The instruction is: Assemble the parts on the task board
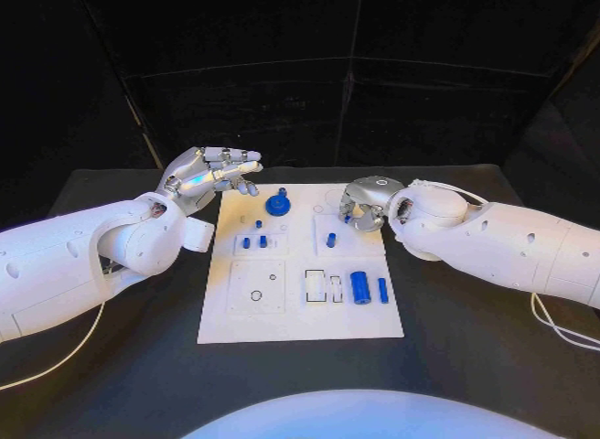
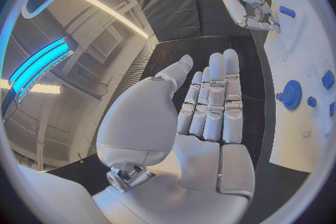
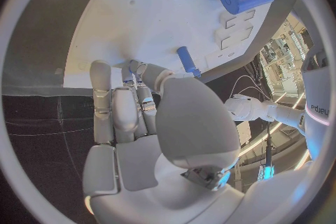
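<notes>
1. The board (image 1: 300, 311) lies flat in the middle of the black table (image 1: 485, 366), between the two arms.
2. A blue gear (image 1: 278, 204) stands near the board's far edge; small blue pegs (image 1: 252, 242) stand just nearer than it, and another peg (image 1: 332, 240) stands to their right.
3. A blue cylinder (image 1: 361, 287) lies on the board's near right part, with a thin blue pin (image 1: 383, 290) just beside it.
4. The left hand (image 1: 210, 171) hovers over the board's far left corner, fingers straight and close together, holding nothing.
5. The right hand (image 1: 363, 201) is over the board's far right corner, fingers curled down towards it; I cannot tell whether it pinches anything.
</notes>
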Robot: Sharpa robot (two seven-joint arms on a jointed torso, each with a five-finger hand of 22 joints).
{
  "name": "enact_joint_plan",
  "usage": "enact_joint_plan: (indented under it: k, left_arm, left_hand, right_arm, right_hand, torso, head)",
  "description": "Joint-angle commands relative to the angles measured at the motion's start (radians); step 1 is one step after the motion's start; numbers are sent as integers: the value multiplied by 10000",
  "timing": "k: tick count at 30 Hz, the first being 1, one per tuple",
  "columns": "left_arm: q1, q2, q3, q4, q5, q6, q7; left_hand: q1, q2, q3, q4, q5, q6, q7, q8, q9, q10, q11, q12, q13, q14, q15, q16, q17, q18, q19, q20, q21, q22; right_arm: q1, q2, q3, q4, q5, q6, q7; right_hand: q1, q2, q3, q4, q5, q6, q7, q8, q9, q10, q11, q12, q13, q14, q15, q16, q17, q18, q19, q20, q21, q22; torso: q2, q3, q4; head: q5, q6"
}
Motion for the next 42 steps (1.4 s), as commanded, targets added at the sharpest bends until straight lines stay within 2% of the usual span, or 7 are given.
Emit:
enact_joint_plan:
  k: [1, 6, 16, 25, 28, 32, 42]
  left_arm:
    - [11, -8, 5, 17, 40, 154, 16]
    - [11, -35, 5, 16, 40, 162, 4]
    - [11, -53, 5, -6, 40, 189, -14]
    - [11, -55, 4, -59, 40, 203, -21]
    - [11, -48, 4, -76, 40, 207, -29]
    - [12, -36, 4, -103, 40, 206, -37]
    - [15, 42, 5, -150, 40, 214, -40]
  left_hand:
    - [35, 52, -54, -4, 29, -81, -4, 62, -12, -103, 7, -71, -13, 101, -3, -68, -12, 125, 72, -30, -44, -13]
    - [39, 52, -58, -7, 29, -90, 0, 61, -12, -111, 11, -73, -13, 103, -2, -75, -12, 124, 75, -29, -49, -21]
    - [42, 51, -67, -11, 29, -105, 6, 60, -13, -124, 16, -76, -13, 104, 2, -86, -11, 123, 80, -28, -59, -33]
    - [47, 52, -73, -15, 29, -119, 11, 60, -13, -135, 20, -78, -13, 103, 4, -98, -11, 122, 84, -27, -68, -45]
    - [47, 52, -73, -15, 29, -119, 11, 60, -13, -135, 20, -78, -13, 103, 4, -98, -11, 122, 84, -27, -68, -45]
    - [47, 52, -73, -15, 29, -119, 11, 60, -13, -135, 20, -78, -13, 103, 4, -98, -11, 122, 84, -27, -68, -45]
    - [47, 52, -73, -15, 29, -119, 11, 60, -13, -135, 20, -78, -13, 103, 4, -98, -11, 122, 84, -27, -68, -45]
  right_arm:
    - [34, -137, 15, 154, -98, -658, -74]
    - [34, -341, 17, 400, 38, -1021, 0]
    - [38, -783, 26, 1104, 225, -1492, 27]
    - [47, -1087, 42, 2538, 470, -1802, 79]
    - [50, -1049, 45, 2930, 486, -1800, 83]
    - [53, -834, 45, 3196, 544, -1644, 57]
    - [51, 89, 23, 2904, 586, -993, 216]
  right_hand:
    - [-131, -4, 56, 2, 33, 58, 5, -42, -17, 258, -157, -47, 18, 307, -53, 65, 4, -6, 7, -19, 49, 22]
    - [-192, -48, 72, -18, 7, 66, 10, -55, -18, 274, -154, -69, 23, 318, -48, 100, 40, -13, 16, -12, 92, 71]
    - [-308, -105, 55, -21, -67, 81, 14, -73, -18, 286, -151, -108, 29, 324, -39, 127, 50, -17, 10, 1, 136, 109]
    - [-359, -127, 34, -17, -104, 84, 18, -83, -19, 286, -149, -129, 30, 330, -36, 155, 80, -20, 11, 8, 156, 131]
    - [-373, -129, 28, -15, -118, 84, 19, -86, -19, 285, -148, -136, 30, 331, -34, 158, 79, -20, 11, 10, 160, 136]
    - [-399, -134, 14, -11, -147, 83, 20, -94, -20, 280, -146, -150, 30, 327, -31, 150, 56, -18, -2, 14, 159, 121]
    - [-468, -137, -41, 12, -189, 79, 24, -110, -21, 268, -141, -183, 30, 319, -23, 138, 14, -13, -35, 25, 150, 89]
  torso:
    - [-5, -6, 15]
    - [-17, -13, -19]
    - [0, -5, 0]
    - [6, -4, 1]
    - [7, -12, 12]
    - [4, -18, 5]
    - [12, -6, -3]
  head:
    - [-1, 20]
    - [35, 12]
    - [47, 33]
    - [215, 33]
    - [321, 28]
    - [606, -7]
    - [1153, -185]
